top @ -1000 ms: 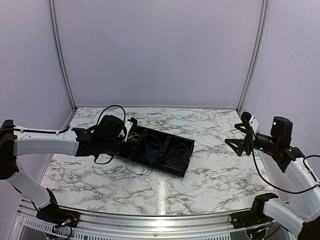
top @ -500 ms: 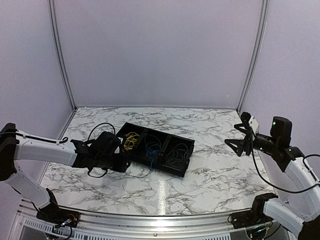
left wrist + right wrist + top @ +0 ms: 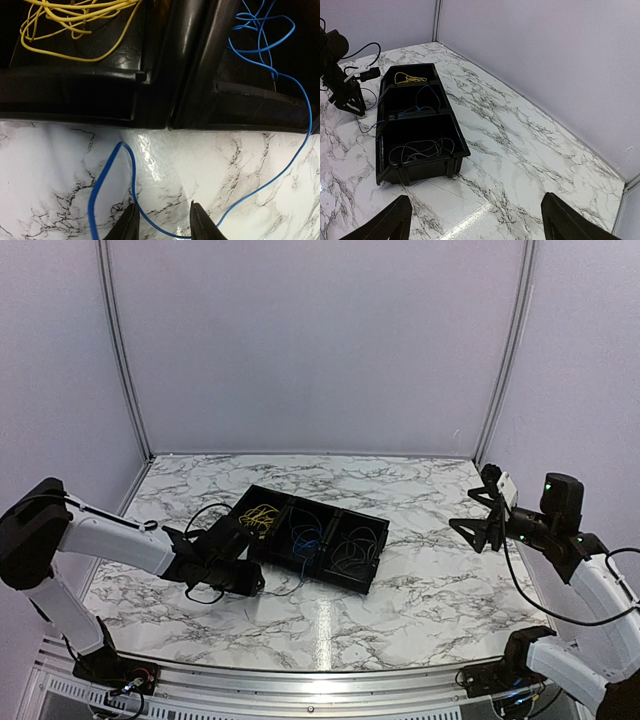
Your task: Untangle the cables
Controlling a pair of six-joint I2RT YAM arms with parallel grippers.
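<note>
Blue cable (image 3: 91, 210) on marble table (image 3: 50, 165) between the left pincer's (image 3: 164, 222) parted, unclenched jaws; right pincer (image 3: 476, 220) wide apart, empty.

A marble table (image 3: 430, 580) carries a black tray (image 3: 422, 171); a blue cable (image 3: 96, 187) trails from it onto the table.

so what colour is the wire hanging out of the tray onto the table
Blue. The wire shows best in the left wrist view.
</note>
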